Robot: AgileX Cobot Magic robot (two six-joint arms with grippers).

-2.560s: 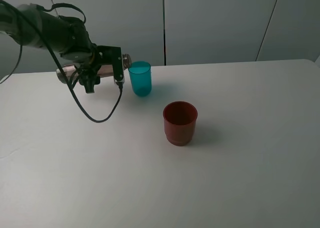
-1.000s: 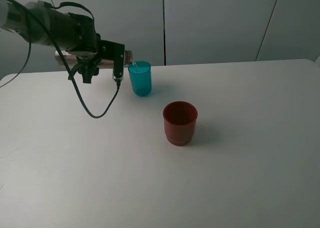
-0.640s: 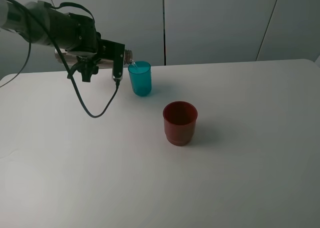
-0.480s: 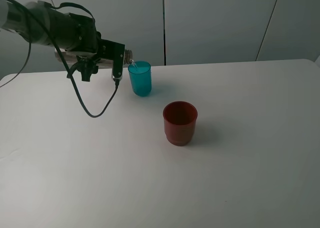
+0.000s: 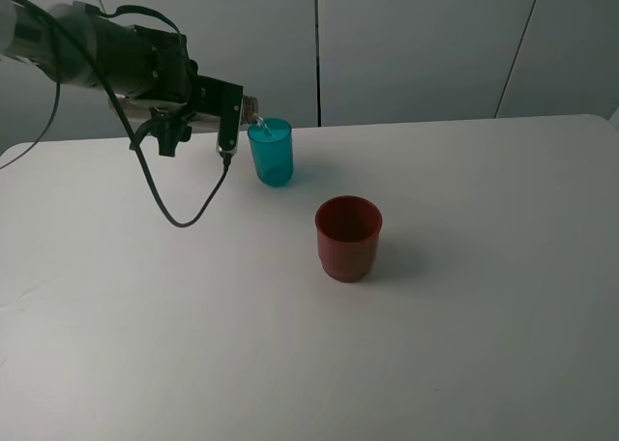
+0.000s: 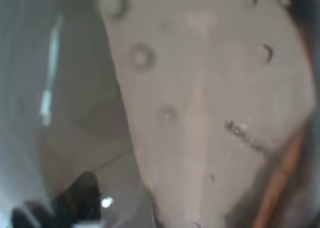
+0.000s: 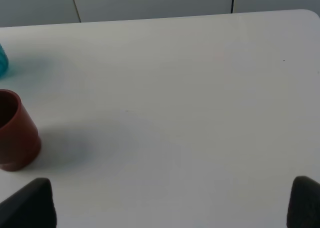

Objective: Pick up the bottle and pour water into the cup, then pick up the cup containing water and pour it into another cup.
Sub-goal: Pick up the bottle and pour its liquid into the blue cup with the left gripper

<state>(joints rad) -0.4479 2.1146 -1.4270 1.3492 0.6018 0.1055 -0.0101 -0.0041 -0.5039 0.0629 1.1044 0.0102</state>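
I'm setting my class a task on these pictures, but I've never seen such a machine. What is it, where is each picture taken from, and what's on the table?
It is a robot with two arms, each ending in jaws. The wide picture comes from a high camera; the other two from cameras on the wrists. On the white table stand a teal cup and a dark red cup. The left arm has its jaws shut on a greyish bottle, tipped over the teal cup. The right arm's jaws stand open, empty.
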